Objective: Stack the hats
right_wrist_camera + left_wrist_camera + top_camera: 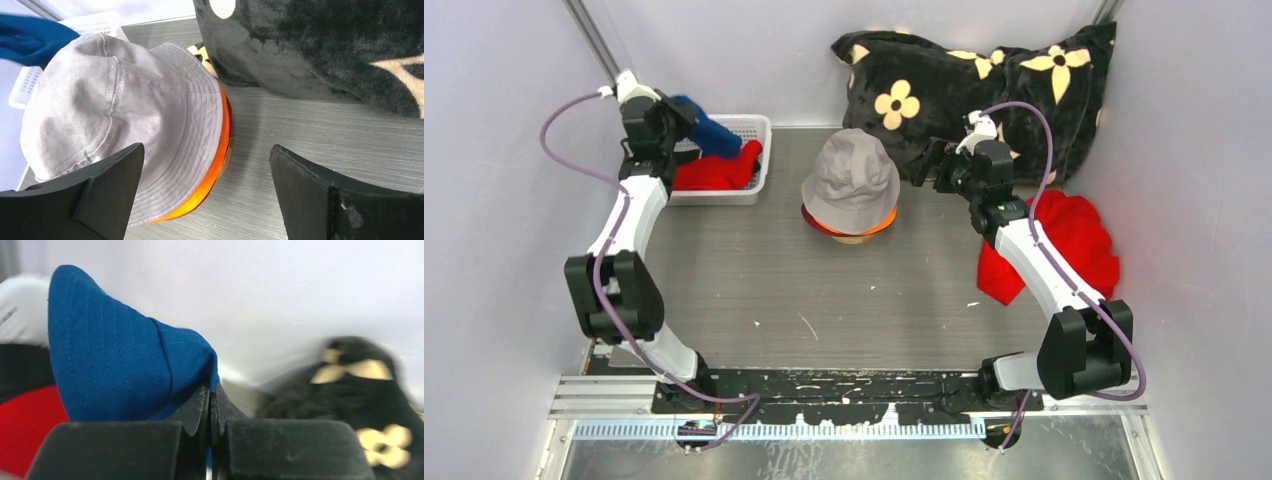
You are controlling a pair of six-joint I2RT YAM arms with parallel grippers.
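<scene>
The left gripper [212, 390] was clenched on an edge of the blue hat [120, 370], held over the white basket [759, 128] in which the red hat [719, 172] lay. At mid-table [824, 310] the pale grey hat [851, 175] sat atop the orange hat [882, 224]. The right gripper [206, 150] stood released just beside that stack, with the flowered black pillow [984, 90] close behind and the red cloth bundle [1079, 240] beside its arm.

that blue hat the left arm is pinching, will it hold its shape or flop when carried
Probably floppy: the blue fabric bucket hat creases where the left fingers pinch it. Likely light, since that small pinch at one edge seems to hold it up over the white plastic basket. The stitched cloth looks unlikely to slip.
</scene>
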